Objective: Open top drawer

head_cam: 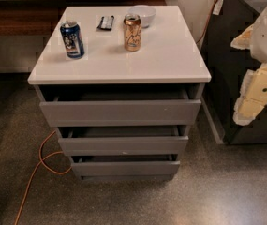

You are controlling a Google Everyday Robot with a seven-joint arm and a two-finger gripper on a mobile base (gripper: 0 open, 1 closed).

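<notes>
The top drawer [120,112] is the widest grey, handle-less front, just under the white cabinet top [170,55]. It stands pulled out a little, with a dark gap showing behind its front. The two smaller grey drawers [123,145] below it are also slightly out. My gripper [259,86], with white and cream-yellow parts, hangs at the right edge of the view. It is to the right of the cabinet, higher than the top drawer and apart from it.
On the cabinet top stand a blue can [72,40], a gold can [132,32], a white bowl [142,15] and a dark packet [106,22]. An orange cable [39,168] runs over the floor at the left. A dark cabinet [226,55] stands close on the right.
</notes>
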